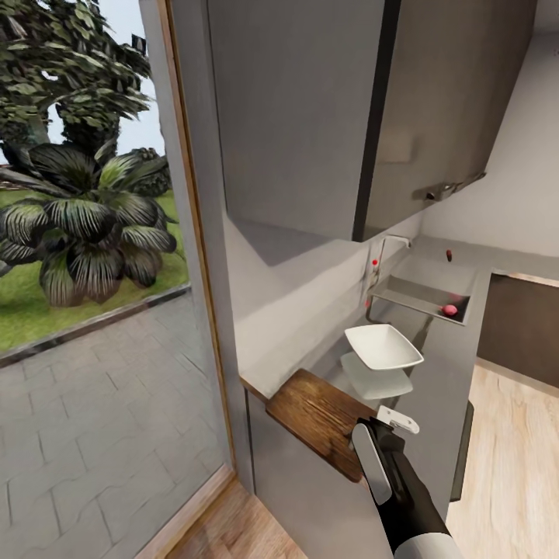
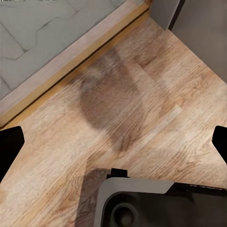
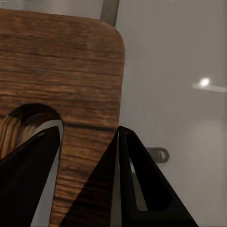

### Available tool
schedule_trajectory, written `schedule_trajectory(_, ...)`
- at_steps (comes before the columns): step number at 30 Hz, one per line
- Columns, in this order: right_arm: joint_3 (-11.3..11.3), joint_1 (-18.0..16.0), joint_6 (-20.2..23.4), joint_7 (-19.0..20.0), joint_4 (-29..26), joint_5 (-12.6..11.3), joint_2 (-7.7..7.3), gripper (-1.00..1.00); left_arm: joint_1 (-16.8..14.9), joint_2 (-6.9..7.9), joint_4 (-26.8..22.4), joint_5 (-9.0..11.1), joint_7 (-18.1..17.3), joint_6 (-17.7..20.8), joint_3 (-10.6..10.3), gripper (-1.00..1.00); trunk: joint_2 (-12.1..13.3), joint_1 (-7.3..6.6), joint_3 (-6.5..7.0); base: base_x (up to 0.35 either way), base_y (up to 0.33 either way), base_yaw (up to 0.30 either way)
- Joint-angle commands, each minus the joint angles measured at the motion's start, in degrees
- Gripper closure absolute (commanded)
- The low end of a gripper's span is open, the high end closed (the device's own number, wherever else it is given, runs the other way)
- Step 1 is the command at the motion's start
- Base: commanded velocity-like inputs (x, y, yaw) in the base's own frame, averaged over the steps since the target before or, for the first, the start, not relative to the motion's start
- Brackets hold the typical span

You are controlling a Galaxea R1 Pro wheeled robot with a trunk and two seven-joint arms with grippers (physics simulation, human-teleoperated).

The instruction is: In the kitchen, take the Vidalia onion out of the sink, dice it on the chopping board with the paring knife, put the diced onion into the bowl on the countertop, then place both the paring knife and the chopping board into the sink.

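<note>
The chopping board (image 1: 322,419) was seen at the near end of the surface (image 1: 435,365), overhanging its edge, with the right pincer (image 3: 87,156) straddling the board's slotted end; whether it gripped could not be told. The bowl (image 1: 383,346) stood just beyond, and the Vidalia onion (image 1: 449,310) lay in the sink (image 1: 419,289). The left pincer (image 2: 113,142) was held wide open over the wooden floor (image 2: 142,94).

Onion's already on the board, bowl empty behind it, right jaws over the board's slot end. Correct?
Not quite. The onion is in the sink, as the head view shows, not on the board. The rest stands: the bowl is empty, and the right gripper is over the slot end.
</note>
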Motion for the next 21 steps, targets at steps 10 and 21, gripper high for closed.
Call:
schedule_trajectory(10,-0.1,0.0,0.2,-0.2,-0.4,-0.4,0.03,1.0,0.0,-0.01,-0.1,0.2,-0.1,-0.1,0.2,-1.0,-0.1,0.04,0.79,0.0,0.0,0.0)
schedule_trajectory(21,0.1,0.0,0.2,0.3,-2.7,-0.2,0.03,1.0,0.0,-0.04,-0.1,0.2,-0.4,-0.1,0.1,-1.0,-0.1,0.04,1.79,0.0,0.0,0.0)
